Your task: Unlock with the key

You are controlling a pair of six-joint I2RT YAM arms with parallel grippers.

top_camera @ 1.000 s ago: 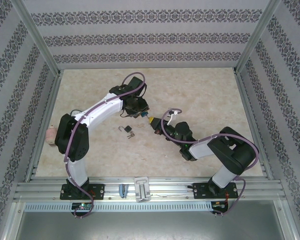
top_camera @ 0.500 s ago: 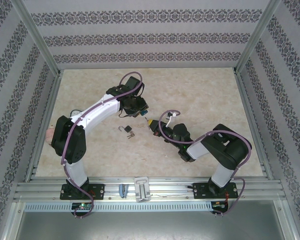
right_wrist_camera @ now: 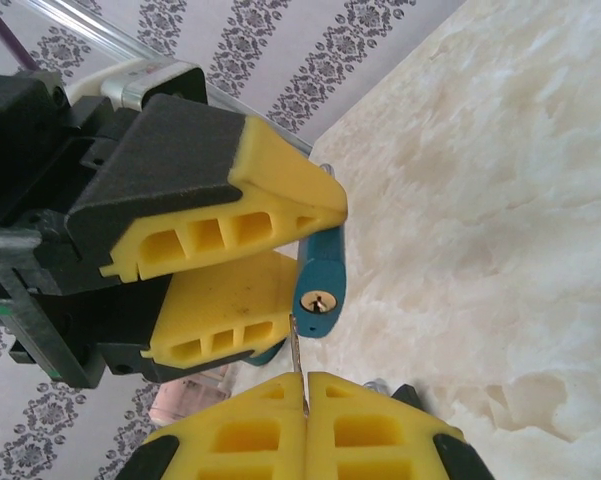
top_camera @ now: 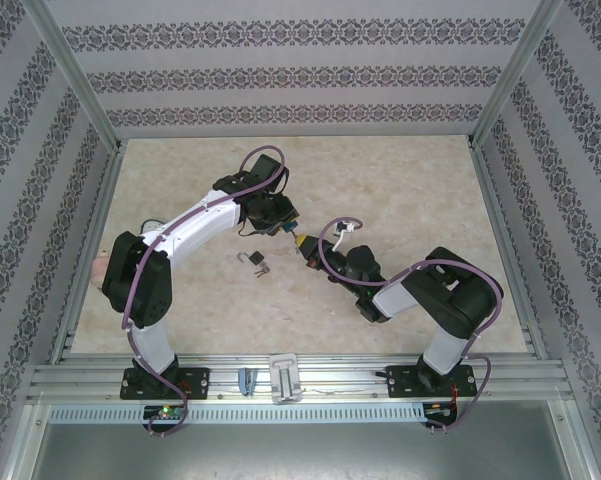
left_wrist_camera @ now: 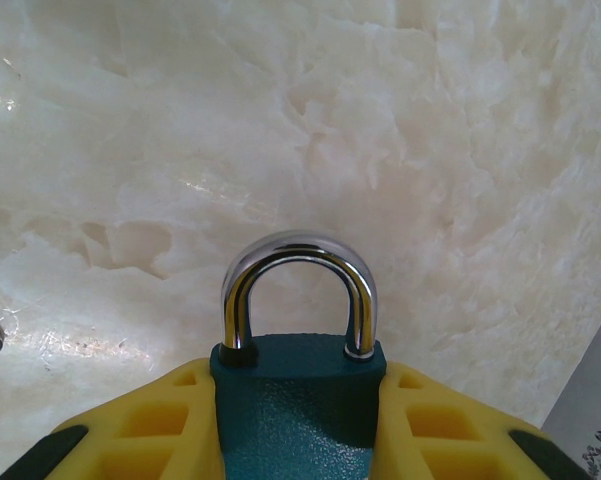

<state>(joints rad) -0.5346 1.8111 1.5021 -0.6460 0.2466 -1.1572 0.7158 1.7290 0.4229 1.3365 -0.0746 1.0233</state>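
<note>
My left jaws are partway closed, clamped on the teal padlock (left_wrist_camera: 298, 410). Its silver shackle (left_wrist_camera: 298, 290) pokes out past my yellow pads (left_wrist_camera: 130, 430), both legs seated in the body. I'm holding it above the tabletop (top_camera: 410, 180), near the middle. My right jaws are pressed fully together, pinching the key (right_wrist_camera: 296, 350). The blade tip sits just beside the keyhole (right_wrist_camera: 318, 301), not in it. A second small lock (top_camera: 256, 262) lies on the tabletop nearby.

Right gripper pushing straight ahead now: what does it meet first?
The right gripper, key leading, would likely meet the teal padlock in the left gripper first, near the keyhole; depth unclear.
</note>
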